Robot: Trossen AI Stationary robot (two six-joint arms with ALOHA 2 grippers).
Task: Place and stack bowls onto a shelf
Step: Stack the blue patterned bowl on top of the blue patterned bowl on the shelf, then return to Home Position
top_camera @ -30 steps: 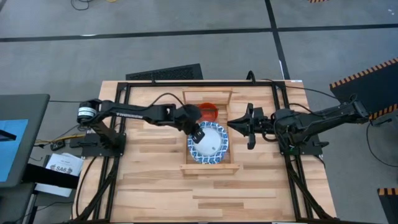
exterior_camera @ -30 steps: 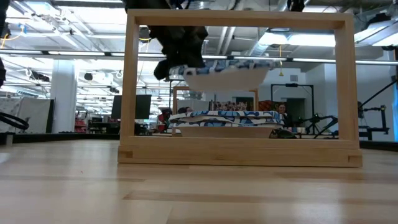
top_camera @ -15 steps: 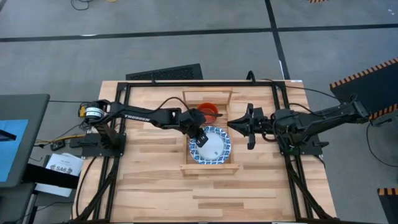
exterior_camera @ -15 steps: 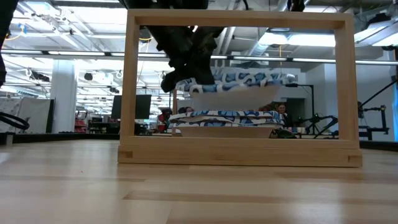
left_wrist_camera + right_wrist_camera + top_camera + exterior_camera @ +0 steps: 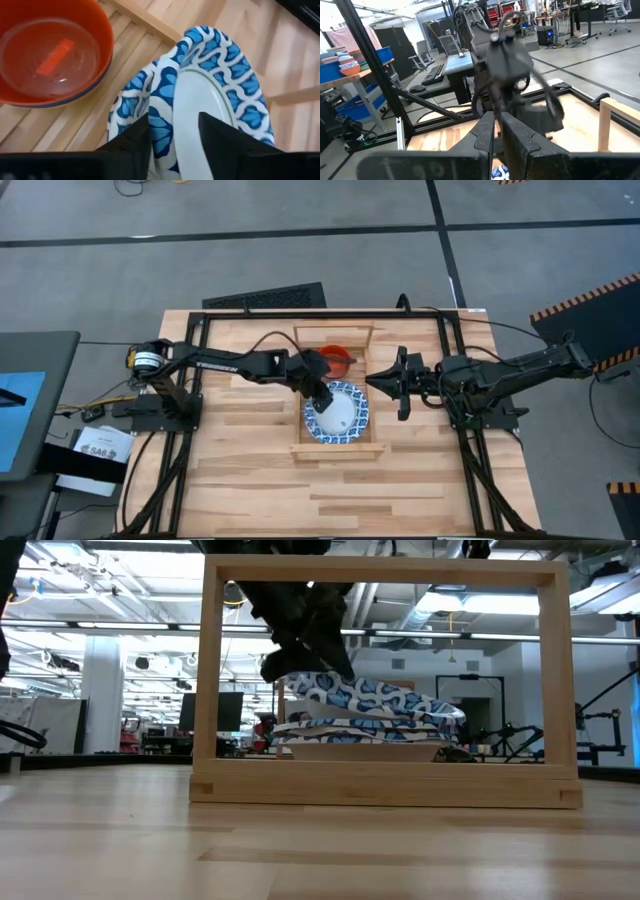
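Observation:
A white bowl with a blue patterned rim (image 5: 338,412) lies tilted on top of two more such bowls (image 5: 360,736). They sit on the slatted wooden shelf (image 5: 300,448) at the table's middle. My left gripper (image 5: 322,392) stands open over the tilted bowl's left rim. An orange-red bowl (image 5: 50,50) sits on the shelf's far end (image 5: 335,358). My right gripper (image 5: 372,378) hangs shut just right of the shelf, pointing at it, and holds nothing (image 5: 497,131). My left gripper straddles the top bowl's left rim (image 5: 172,107), one finger inside the bowl and one outside. It comes slanting down from the table's left. I cannot tell whether a finger still touches. The bowl's right rim (image 5: 440,712) rests on the stack; its left rim stands raised.
The shelf's upright wooden end frame (image 5: 385,792) fills the low view. Black arm frames (image 5: 200,380) run along both sides of the table. A black keyboard (image 5: 265,297) lies beyond the far edge. Bare wood lies near the front edge.
My left gripper has come down with the top bowl. The bowl hung level above the stack, then sank. Now its right rim has dropped onto the bowls below, while the left rim stays up by the fingers, so the bowl is tilted.

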